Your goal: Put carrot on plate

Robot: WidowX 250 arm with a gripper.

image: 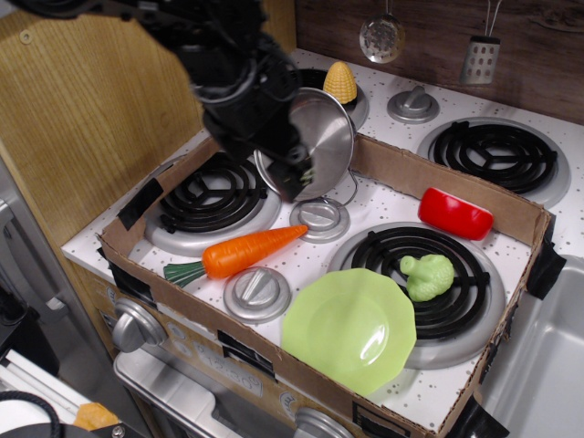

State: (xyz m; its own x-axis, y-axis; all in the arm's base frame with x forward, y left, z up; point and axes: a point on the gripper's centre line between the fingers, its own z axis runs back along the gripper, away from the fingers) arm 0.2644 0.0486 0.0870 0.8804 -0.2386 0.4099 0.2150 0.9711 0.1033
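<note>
The orange carrot (pixel 251 251) with its green stem end lies on the stove top between the front-left burner and the knobs, pointing right. The lime-green plate (pixel 351 330) sits to its right at the front, empty, overlapping the front-right burner. My black gripper (pixel 260 155) hangs above the left burner, up and behind the carrot, in front of the steel pot (pixel 319 137). Its jaws look spread and hold nothing. The arm hides part of the pot.
A green broccoli toy (pixel 427 276) lies on the front-right burner just behind the plate. A red block (pixel 454 213) lies further back. A yellow corn cob (pixel 340 82) stands behind the pot. A low cardboard wall (pixel 438 181) rings the working area. Two round knobs (pixel 257 292) sit beside the carrot.
</note>
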